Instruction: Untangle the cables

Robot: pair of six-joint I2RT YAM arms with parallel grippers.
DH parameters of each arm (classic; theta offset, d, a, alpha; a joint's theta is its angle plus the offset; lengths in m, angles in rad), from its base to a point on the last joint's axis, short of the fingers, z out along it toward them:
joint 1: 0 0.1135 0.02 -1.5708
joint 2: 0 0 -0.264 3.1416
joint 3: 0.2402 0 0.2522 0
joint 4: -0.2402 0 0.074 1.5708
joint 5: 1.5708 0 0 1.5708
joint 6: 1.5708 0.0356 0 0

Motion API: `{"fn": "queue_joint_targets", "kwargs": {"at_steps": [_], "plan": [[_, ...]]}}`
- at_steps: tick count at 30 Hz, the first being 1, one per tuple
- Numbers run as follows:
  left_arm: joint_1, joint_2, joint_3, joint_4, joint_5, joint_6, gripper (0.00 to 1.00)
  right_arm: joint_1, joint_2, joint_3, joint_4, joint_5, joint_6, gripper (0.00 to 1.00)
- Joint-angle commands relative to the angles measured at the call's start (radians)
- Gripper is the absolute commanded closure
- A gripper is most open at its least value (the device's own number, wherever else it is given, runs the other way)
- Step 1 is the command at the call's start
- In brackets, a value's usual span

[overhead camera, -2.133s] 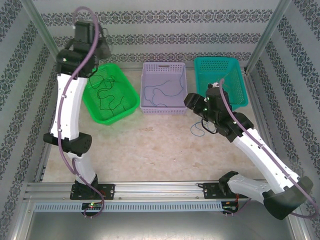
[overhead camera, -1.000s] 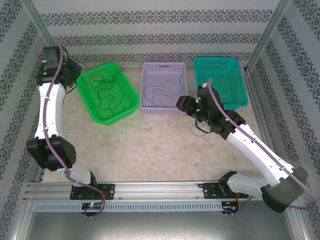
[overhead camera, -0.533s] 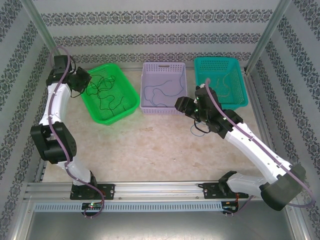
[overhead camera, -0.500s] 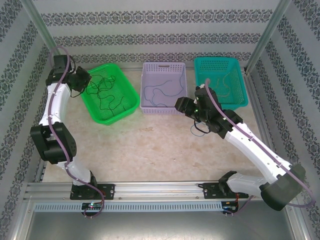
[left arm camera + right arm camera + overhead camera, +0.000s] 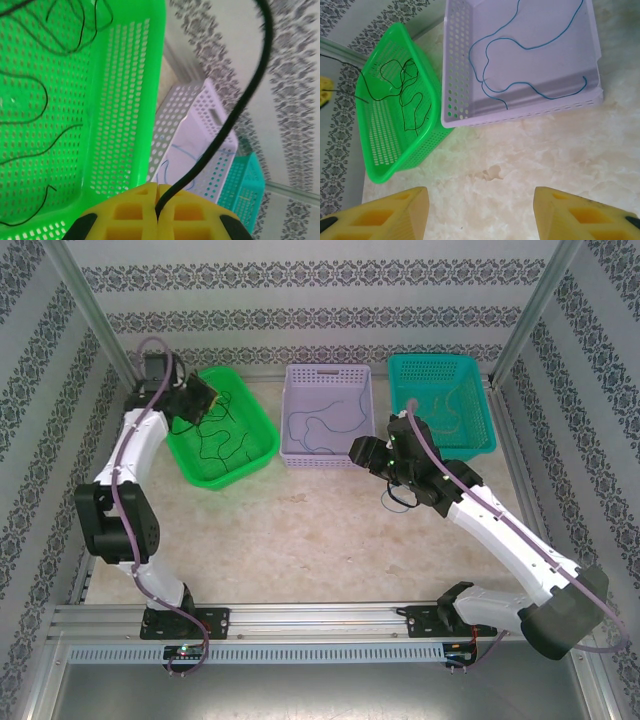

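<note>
Binning step: left gripper [image 5: 157, 212] clamped on dark cable [image 5: 235, 115], green basket [image 5: 125, 100] just ahead, so nxt let go over it; right gripper [image 5: 480, 210] spread apart, empty.

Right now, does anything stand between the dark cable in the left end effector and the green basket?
Nothing visible does. The left end effector pinches the dark cable; the green basket is open-topped and uncovered.

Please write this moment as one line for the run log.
left pincer: shut on dark cable, over green basket | right pincer: open, empty, over table near lavender basket | blue cable: in lavender basket
</note>
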Motion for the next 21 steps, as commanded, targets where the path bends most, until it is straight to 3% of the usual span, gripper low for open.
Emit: {"fn": "queue_joint_targets", "kwargs": {"at_steps": [1,4,6,9,13,16,21], "plan": [[-0.021,0.083,-0.047,0.069,-0.058,-0.037,0.95,0.013,0.002,-0.003,0.017,-0.011,0.001,0.42],[-0.035,0.160,-0.029,0.077,-0.036,-0.051,0.76,0.013,-0.008,-0.009,0.009,-0.006,-0.002,0.42],[-0.046,0.204,0.011,0.040,-0.033,-0.038,0.52,0.012,-0.016,-0.015,0.004,-0.002,-0.001,0.42],[-0.061,0.227,0.076,-0.039,-0.032,-0.011,0.36,0.008,-0.028,-0.026,-0.006,0.002,-0.002,0.42],[-0.068,0.191,0.087,-0.078,-0.027,-0.041,0.25,-0.007,-0.045,-0.048,-0.009,0.002,0.003,0.41],[-0.071,0.144,0.083,-0.115,0.018,-0.095,0.22,-0.026,-0.053,-0.061,-0.016,-0.005,-0.002,0.41],[-0.090,0.006,0.037,-0.195,-0.018,-0.180,0.17,-0.096,-0.073,-0.090,-0.076,0.023,-0.030,0.41]]}}
